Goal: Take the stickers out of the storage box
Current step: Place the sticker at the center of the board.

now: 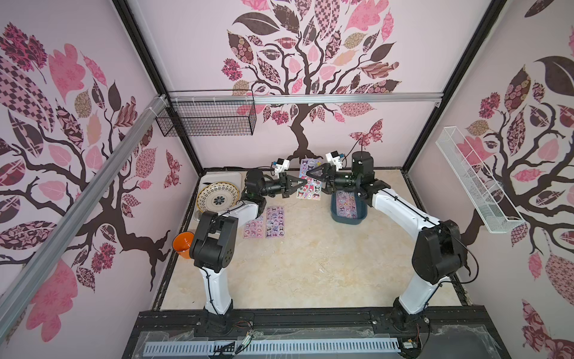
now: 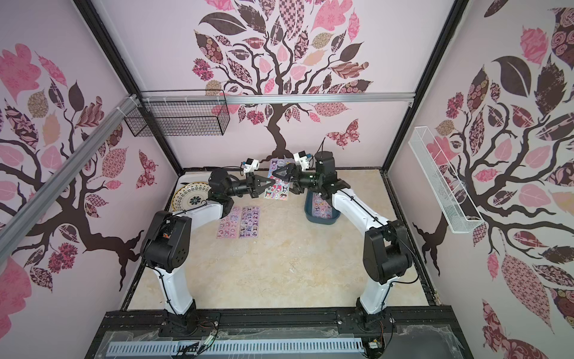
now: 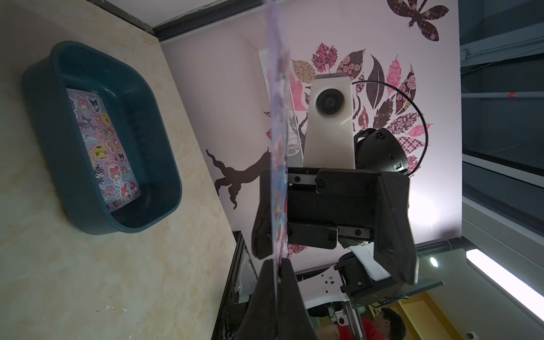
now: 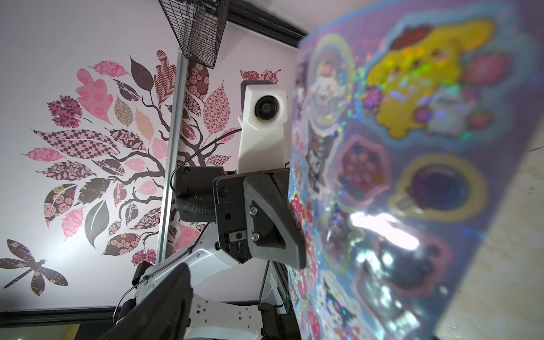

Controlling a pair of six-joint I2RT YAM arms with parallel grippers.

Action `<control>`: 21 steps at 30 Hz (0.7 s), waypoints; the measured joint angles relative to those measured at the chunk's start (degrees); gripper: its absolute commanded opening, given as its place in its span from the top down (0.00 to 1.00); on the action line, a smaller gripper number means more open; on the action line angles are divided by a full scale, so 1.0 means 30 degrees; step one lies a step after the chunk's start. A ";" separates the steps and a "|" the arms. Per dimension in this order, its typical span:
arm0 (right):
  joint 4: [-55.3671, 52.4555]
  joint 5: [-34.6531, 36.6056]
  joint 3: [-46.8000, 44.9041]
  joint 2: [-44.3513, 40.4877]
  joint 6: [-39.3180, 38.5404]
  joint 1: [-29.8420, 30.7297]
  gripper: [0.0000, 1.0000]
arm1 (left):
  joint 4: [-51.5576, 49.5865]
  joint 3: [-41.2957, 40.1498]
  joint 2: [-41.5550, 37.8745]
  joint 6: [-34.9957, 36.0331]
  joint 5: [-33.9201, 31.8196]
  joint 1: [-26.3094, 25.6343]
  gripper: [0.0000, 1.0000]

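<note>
A sticker sheet [image 1: 308,190] hangs clear of the table [image 1: 310,264] near the back wall, between the two grippers. Just to its right stands the storage box [image 1: 343,221], with another sheet [image 1: 346,203] lying flat inside; the right arm [image 1: 397,208] reaches across the box's far corner and hides part of it. On the left, a pink sheet [image 1: 254,227] and a purple sheet [image 1: 275,221] lie side by side on the table. Beyond them is a plate [image 1: 217,199], and to their left an orange cup [image 1: 181,245]. The left gripper [image 3: 276,270] is clamped on the raised sheet's left long edge. The right gripper [image 3: 335,265] faces it with its jaws apart, one finger right beside the sheet; contact cannot be told. The sheet faces the top camera, and its long axis runs from back to front.
</note>
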 measured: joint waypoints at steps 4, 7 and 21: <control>-0.0954 0.0226 0.0015 0.0000 -0.0554 -0.0036 0.46 | -0.2302 0.0000 -0.0532 0.1741 -0.0153 0.0022 1.00; -0.1974 0.0612 0.0102 0.0000 -0.1144 -0.0044 0.62 | -0.3759 0.0000 -0.1013 0.3016 -0.0255 0.0022 1.00; -0.6127 0.2812 0.1013 0.0007 -0.3687 -0.0036 1.00 | -0.7002 0.0036 -0.1494 0.5632 -0.0546 -0.0066 1.00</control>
